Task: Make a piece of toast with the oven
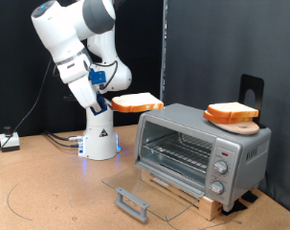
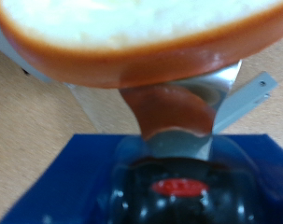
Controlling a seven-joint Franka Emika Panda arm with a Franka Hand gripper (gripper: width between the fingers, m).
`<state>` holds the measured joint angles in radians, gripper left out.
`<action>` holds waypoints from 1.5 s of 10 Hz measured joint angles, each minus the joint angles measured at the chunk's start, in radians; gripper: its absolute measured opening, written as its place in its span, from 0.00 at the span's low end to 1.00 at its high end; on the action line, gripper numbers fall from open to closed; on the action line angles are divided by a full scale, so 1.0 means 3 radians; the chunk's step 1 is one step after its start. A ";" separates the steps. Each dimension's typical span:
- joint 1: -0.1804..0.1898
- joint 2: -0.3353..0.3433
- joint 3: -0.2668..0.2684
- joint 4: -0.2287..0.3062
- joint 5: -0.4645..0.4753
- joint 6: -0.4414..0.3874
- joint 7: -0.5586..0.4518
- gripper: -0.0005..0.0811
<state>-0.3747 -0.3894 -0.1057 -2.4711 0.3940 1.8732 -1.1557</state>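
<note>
Exterior view: a white Franka arm stands at the exterior view's left on a brown desk (image 1: 49,182). Its gripper (image 1: 112,99) is raised above the desk and holds the piece of toast (image 1: 137,103) flat and level on a spatula, in the air just to the left of the oven's top corner. The oven (image 1: 197,146), silver-grey, sits on a wooden slatted base (image 1: 183,190) at the exterior view's right. Its glass door (image 1: 149,189) is dropped fully open, and the wire rack shows inside. Knobs line its right-hand panel; a small red mark sits above them, too small to read. Two more slices of bread (image 1: 233,112) rest on a round wooden board (image 1: 242,125) on the oven's roof.

Wrist view: the piece of toast (image 2: 132,28) fills the upper frame, pale crumb with an orange-brown crust. The jaws appear closed on the spatula's black handle, though blur makes the contact hard to judge. The blue part of the gripper (image 2: 48,177) lies beneath, out of focus. No legible writing shows in either view.
</note>
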 joint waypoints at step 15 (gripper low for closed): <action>0.0449 0.0559 0.0753 -0.0771 0.0191 0.1665 -0.0380 0.49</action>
<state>-0.2400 -0.2218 0.1202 -2.7024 0.4512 2.3727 -1.2696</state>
